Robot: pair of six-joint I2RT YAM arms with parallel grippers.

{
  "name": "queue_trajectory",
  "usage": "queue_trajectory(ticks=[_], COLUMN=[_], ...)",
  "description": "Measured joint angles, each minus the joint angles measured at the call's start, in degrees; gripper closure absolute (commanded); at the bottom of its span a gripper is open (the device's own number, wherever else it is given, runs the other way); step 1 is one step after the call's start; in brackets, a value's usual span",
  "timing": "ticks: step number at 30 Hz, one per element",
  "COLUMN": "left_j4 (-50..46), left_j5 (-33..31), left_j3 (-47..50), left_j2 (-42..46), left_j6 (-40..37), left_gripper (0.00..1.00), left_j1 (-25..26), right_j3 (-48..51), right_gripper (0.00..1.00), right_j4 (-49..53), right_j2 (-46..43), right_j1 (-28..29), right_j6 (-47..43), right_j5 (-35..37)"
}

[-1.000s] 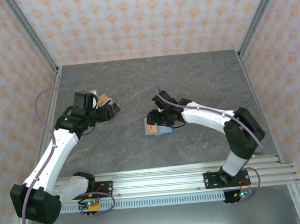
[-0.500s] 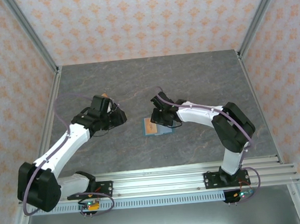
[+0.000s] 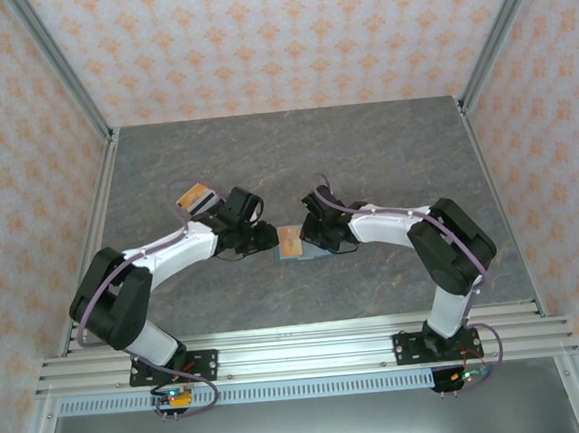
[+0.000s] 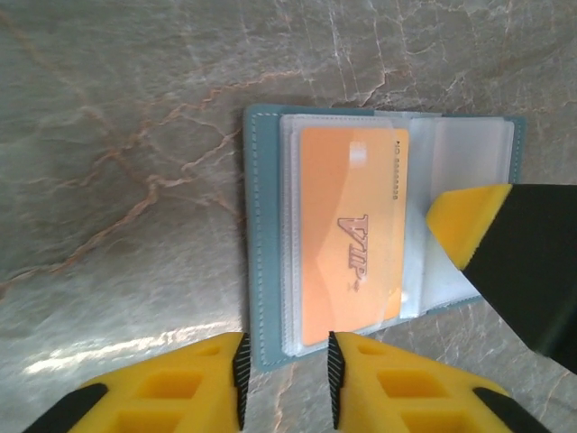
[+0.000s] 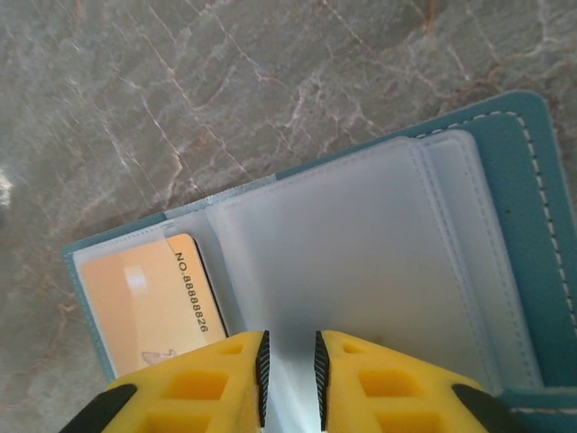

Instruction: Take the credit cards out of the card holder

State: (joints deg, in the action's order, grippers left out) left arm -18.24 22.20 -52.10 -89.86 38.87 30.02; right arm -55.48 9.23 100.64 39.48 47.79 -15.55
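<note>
The teal card holder (image 4: 261, 225) lies open and flat on the grey marble table, with clear sleeves inside. An orange card (image 4: 352, 234) marked VIP sits in its left sleeve. My left gripper (image 4: 286, 379) is open with a narrow gap, straddling the holder's near left corner and the sleeve's edge. My right gripper (image 5: 291, 361) is open by a slit over the fold of the clear sleeves (image 5: 361, 244), next to the orange card (image 5: 135, 298). One of its fingertips (image 4: 464, 225) rests on the right sleeve. From above, both grippers (image 3: 268, 240) (image 3: 314, 237) flank the holder (image 3: 303, 259).
Patterned walls and metal frame posts (image 3: 68, 83) enclose the table on three sides. An aluminium rail (image 3: 300, 351) carrying both arm bases runs along the near edge. Bare marble lies behind and in front of the holder.
My left arm swung right from the table's left part to the holder's left edge. The right gripper shifted slightly over the sleeves. Both pairs of jaws narrowed.
</note>
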Motion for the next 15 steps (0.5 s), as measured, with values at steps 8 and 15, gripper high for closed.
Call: queue_trajectory(ticks=[8,15], left_j4=[1.46,2.99], left_j5=[1.57,2.93], left_j3=[-5.99,-6.23], left_j2=[-7.28,-12.15], left_j6=[0.35,0.79], left_gripper=[0.81,0.82], left_j1=[0.37,0.37], right_j3=[2.78,3.89], right_gripper=[0.76,0.78], right_j4=[-5.73,-7.8], right_j2=[-1.18,-1.22], right_j1=[-1.03,-1.03], right_j6=[0.63,0.11], right_j5=[-4.72,-6.93])
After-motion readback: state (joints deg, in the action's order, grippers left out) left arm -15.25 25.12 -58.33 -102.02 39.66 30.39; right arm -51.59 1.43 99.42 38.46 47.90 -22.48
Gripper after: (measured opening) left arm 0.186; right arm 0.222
